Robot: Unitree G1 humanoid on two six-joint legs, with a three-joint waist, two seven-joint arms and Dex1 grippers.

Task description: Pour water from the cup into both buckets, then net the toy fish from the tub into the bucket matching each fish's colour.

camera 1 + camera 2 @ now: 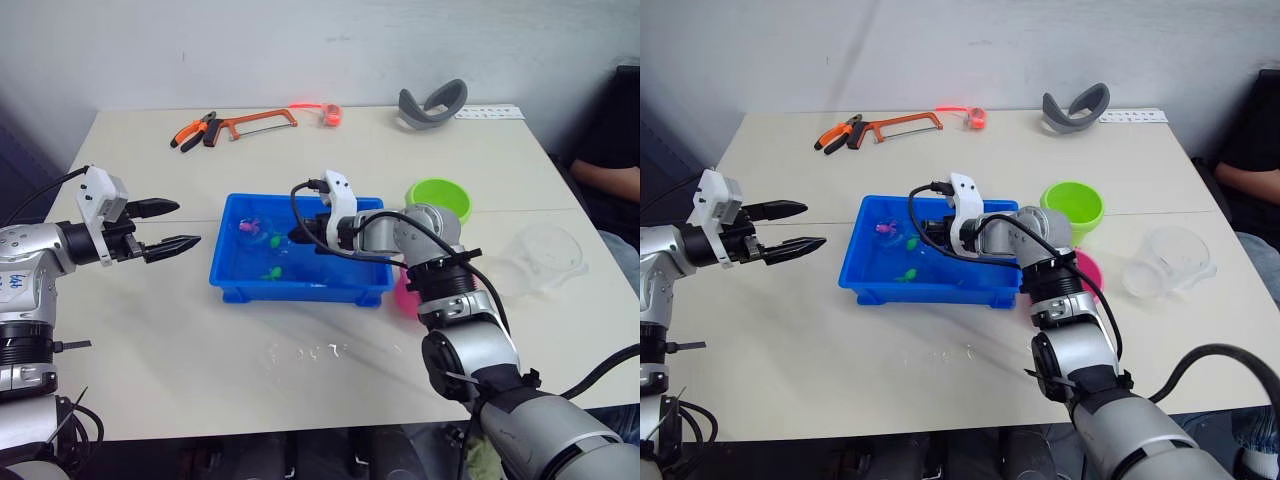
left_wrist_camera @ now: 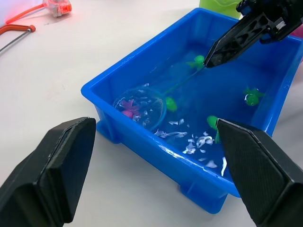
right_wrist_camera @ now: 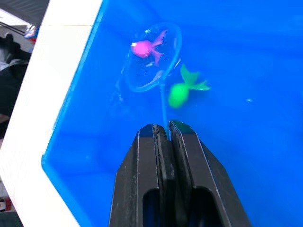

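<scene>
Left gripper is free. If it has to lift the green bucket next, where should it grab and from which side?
Judging by its pose, take the green bucket by its rim, from above. It stands upright, mouth open, so one finger can drop inside the wall. Come from the far side: the tub and right gripper crowd the near side.

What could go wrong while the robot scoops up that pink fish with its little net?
The pink fish lies inside the net, but a green fish floats right beside the ring and might get scooped up too. The right gripper pinches the thin handle at its end, so the net could twist or slip when lifted. The pink bucket sits partly behind the right arm, so the carry could drip or spill more water on the table.
</scene>
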